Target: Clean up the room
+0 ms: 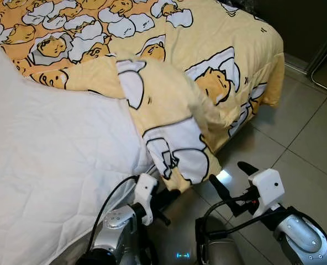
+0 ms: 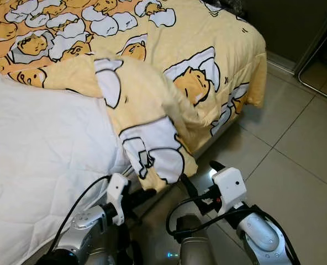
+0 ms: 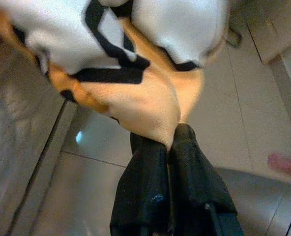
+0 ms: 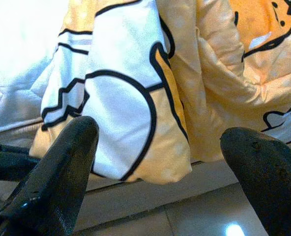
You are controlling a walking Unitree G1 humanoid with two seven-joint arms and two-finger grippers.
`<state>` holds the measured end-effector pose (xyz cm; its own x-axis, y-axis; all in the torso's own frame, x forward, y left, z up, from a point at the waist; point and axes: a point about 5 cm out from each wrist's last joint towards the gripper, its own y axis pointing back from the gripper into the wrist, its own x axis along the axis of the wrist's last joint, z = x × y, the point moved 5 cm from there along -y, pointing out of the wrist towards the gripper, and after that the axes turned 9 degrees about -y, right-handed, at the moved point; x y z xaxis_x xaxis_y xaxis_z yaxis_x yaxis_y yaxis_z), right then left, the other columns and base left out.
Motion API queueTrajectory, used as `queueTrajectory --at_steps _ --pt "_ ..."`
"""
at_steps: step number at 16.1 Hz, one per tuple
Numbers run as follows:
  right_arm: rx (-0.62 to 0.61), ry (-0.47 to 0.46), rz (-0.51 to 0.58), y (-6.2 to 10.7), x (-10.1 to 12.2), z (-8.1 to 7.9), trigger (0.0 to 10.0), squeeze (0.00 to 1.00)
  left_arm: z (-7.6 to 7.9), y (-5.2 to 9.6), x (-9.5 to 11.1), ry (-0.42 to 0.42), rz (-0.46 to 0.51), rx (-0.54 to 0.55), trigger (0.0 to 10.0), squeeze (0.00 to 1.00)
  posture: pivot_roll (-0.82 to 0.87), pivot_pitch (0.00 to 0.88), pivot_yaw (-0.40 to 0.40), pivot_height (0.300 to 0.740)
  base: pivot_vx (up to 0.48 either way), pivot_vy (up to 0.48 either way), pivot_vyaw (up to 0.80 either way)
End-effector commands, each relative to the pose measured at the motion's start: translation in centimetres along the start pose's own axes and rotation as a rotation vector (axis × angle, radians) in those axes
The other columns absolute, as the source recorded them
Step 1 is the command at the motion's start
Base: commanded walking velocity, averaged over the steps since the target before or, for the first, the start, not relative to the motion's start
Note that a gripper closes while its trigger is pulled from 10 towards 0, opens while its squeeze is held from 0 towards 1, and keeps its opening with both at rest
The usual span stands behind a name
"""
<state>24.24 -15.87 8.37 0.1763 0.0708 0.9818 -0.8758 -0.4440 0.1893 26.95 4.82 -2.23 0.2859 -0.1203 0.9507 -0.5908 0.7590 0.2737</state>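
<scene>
Left wrist view shows the left gripper (image 3: 171, 142) pinched tight on the quilt's (image 1: 174, 110) hanging corner, low centre of the head view. The right gripper (image 4: 160, 147) waits spread apart beside it. Best to lift the corner high before spreading it over the white mattress (image 1: 47, 149).
</scene>
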Motion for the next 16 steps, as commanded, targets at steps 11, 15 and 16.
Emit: queueTrajectory --at_steps 11,15,16 --pt "0.022 -0.030 0.032 0.5 2.6 -1.0 10.0 0.00 4.5 3.9 -8.4 -0.391 -0.361 -0.313 0.0 0.00 -0.37 0.168 0.117 0.658 0.000 0.000 0.00" --pt "0.023 -0.037 0.020 0.4 2.3 -1.3 10.0 0.00 5.4 3.0 -8.6 -0.395 -0.350 -0.292 0.0 0.00 -0.37 0.169 0.117 0.658 0.000 0.000 0.00" --pt "0.023 -0.038 0.018 0.4 2.3 -1.3 10.0 0.00 5.4 2.9 -8.6 -0.393 -0.352 -0.283 0.0 0.00 -0.37 0.169 0.117 0.658 0.000 0.000 0.00"
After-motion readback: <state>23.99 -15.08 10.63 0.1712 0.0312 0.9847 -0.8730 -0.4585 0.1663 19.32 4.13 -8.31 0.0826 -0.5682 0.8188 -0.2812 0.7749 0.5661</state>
